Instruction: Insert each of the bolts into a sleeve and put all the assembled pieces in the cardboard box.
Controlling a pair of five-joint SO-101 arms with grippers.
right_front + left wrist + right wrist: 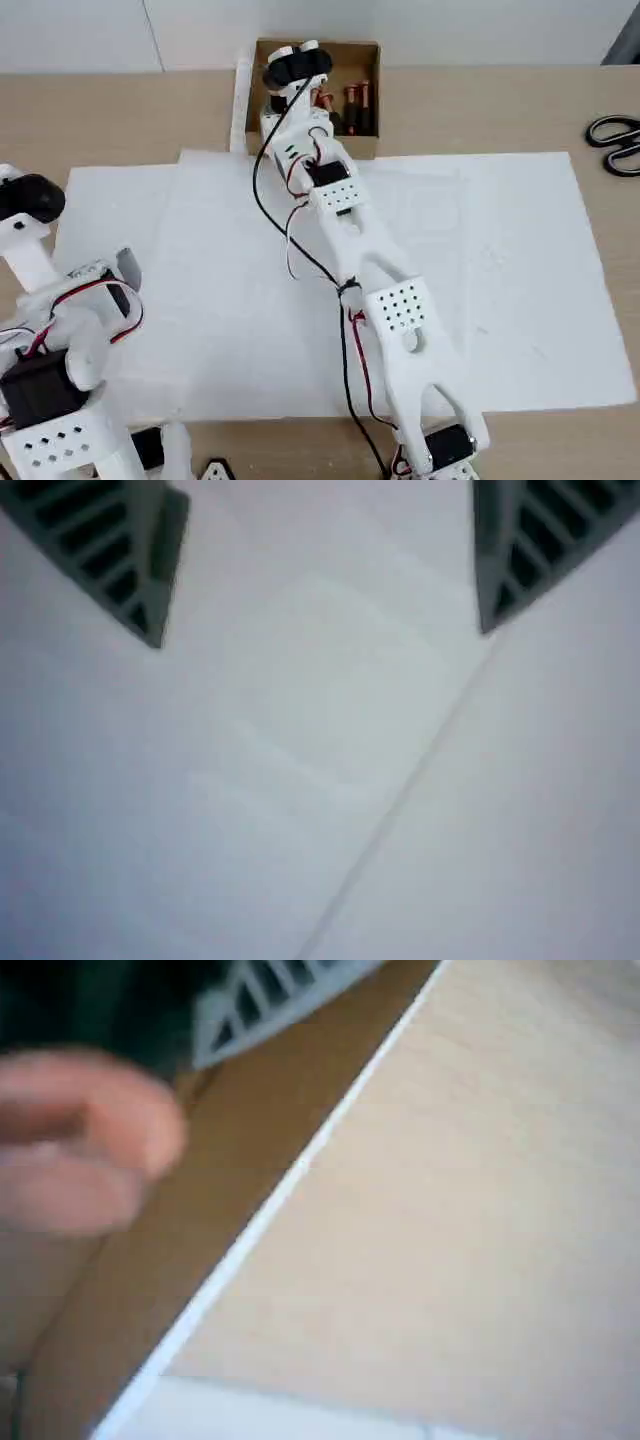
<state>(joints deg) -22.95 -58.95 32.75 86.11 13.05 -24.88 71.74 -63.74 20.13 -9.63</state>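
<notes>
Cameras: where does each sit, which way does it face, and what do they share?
High view: fixed above the table, looking down on both arms, the white sheet, and the right hand over the cardboard box.
Left wrist view: on the left arm, facing down at the sheet, past the open left hand.
Right wrist view: on the right arm, close to the box's wall and the table; part of its hand shows.
Shared: high and left wrist, the sheet; high and right wrist, the box and table.

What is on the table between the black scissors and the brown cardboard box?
Nothing. In the high view, the stretch of tan wooden table between the black scissors and the brown cardboard box is bare.
</notes>
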